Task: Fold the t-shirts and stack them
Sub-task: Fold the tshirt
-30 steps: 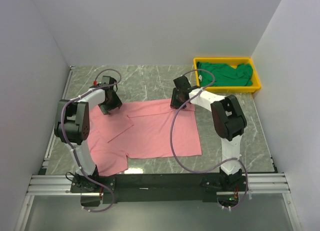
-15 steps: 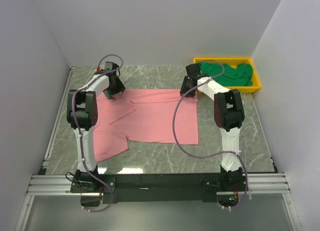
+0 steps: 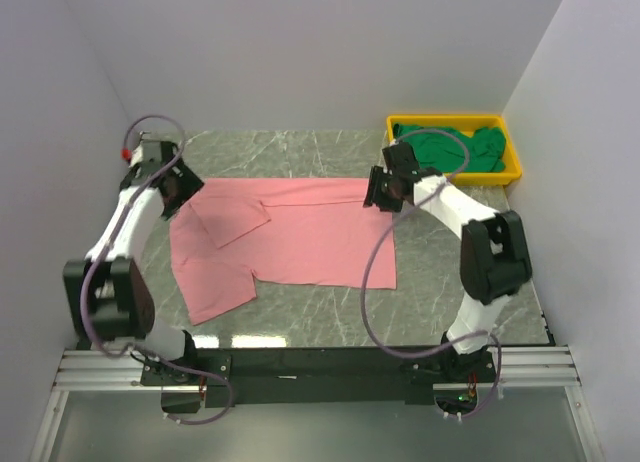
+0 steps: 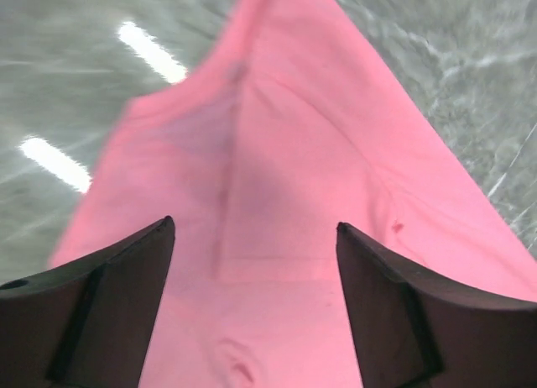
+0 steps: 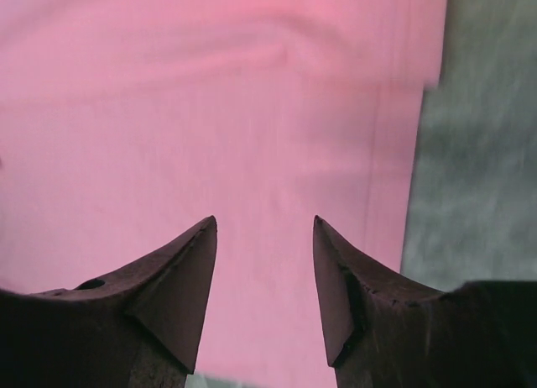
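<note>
Pink cloth fills the middle of the scene: the pink t-shirt [image 3: 290, 237] is spread flat on a grey marbled table [image 3: 300, 152], with one sleeve folded inward over its far left part and another section reaching toward the near edge on the left. The left gripper [image 3: 176, 190] is moving well above the far left corner of the pink t-shirt. In the left wrist view its jaws are seen wide apart, with only the smooth fabric and a seam line visible below them and nothing pinched between them. The right gripper [image 3: 378, 192] is positioned over the far right corner of the pink t-shirt. In the right wrist view its dark fingers are parted by a narrower gap, with the hem edge and bare table seen to their right, and no cloth is gripped. Beyond that far right corner, close beside the pink t-shirt, the dark green t-shirt [image 3: 450, 147] is bunched inside a yellow tray [image 3: 513, 169].
</note>
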You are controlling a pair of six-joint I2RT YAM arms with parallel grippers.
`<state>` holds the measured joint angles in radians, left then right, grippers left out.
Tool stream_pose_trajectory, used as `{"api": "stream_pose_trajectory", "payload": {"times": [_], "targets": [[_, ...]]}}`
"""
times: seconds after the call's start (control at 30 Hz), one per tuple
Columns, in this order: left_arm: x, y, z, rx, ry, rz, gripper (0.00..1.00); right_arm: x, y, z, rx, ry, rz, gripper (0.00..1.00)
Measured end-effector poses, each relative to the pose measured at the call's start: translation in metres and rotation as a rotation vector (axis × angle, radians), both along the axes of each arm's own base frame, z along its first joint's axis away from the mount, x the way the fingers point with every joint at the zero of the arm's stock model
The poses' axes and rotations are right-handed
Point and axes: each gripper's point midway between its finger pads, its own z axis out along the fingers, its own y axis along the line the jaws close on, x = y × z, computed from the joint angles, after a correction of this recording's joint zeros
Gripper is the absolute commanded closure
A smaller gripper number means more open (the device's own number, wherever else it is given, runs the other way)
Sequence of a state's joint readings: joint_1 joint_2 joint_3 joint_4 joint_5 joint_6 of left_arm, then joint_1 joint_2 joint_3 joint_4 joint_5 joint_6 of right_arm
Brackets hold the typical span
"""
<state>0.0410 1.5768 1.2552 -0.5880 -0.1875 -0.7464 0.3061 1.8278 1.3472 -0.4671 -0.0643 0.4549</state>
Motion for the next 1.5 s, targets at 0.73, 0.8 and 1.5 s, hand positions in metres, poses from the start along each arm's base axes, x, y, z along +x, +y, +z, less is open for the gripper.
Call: {"api": "stream_pose_trajectory", "payload": {"times": [0.73, 0.8, 1.5], "targets": [[-0.141, 0.05, -0.104, 0.0, 0.285, 0.173, 0.36, -0.147, -0.025, -0.022, -0.016, 0.005, 0.076, 0.42], [-0.141, 0.05, -0.108, -0.001, 0.298, 0.174, 0.36, -0.149, -0.026, -0.026, -0.017, 0.011, 0.077, 0.43], [-0.145, 0.06, -0.123, 0.006, 0.361, 0.192, 0.39, -0.17, 0.003, -0.049, -0.017, 0.076, 0.198, 0.51]]}}
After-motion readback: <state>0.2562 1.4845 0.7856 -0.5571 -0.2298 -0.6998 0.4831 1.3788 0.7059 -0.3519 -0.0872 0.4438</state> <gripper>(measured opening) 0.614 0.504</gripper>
